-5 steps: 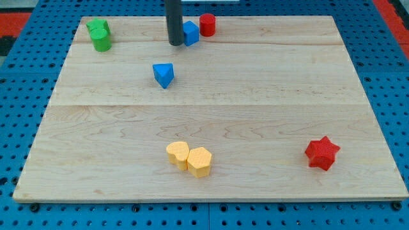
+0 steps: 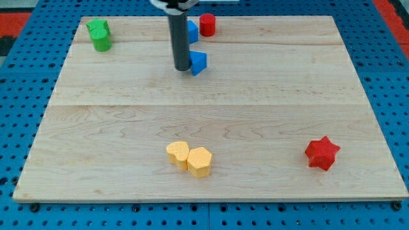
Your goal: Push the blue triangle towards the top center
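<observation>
The blue triangle [image 2: 199, 62] lies on the wooden board [image 2: 255, 96] in the upper middle, a little below the top edge. My tip [image 2: 182, 68] is right at the triangle's left side, touching or nearly touching it. The rod hides part of a second blue block [image 2: 192, 30] just above, near the top edge.
A red cylinder [image 2: 207, 24] stands at the top edge, right of the second blue block. Green blocks [image 2: 99, 34] sit at the top left. Two yellow blocks [image 2: 190, 158] lie at the bottom middle. A red star [image 2: 321, 153] lies at the bottom right.
The blue triangle has moved right and slightly up, from left of centre to the upper middle. My tip has come down from the top edge to the triangle's left side.
</observation>
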`<state>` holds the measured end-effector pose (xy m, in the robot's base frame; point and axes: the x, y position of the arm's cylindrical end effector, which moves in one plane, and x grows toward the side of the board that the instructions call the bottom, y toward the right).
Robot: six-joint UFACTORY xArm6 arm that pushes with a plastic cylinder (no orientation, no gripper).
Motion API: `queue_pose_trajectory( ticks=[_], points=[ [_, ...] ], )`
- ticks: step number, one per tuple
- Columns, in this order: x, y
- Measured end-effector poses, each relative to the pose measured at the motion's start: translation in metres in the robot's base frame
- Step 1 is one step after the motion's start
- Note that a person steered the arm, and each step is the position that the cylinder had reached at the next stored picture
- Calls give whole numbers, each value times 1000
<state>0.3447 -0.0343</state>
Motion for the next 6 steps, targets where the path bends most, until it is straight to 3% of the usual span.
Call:
queue_pose_trajectory(
  ticks=[4,6],
  points=[
    [-5,87],
    [-53,80]
  ],
)
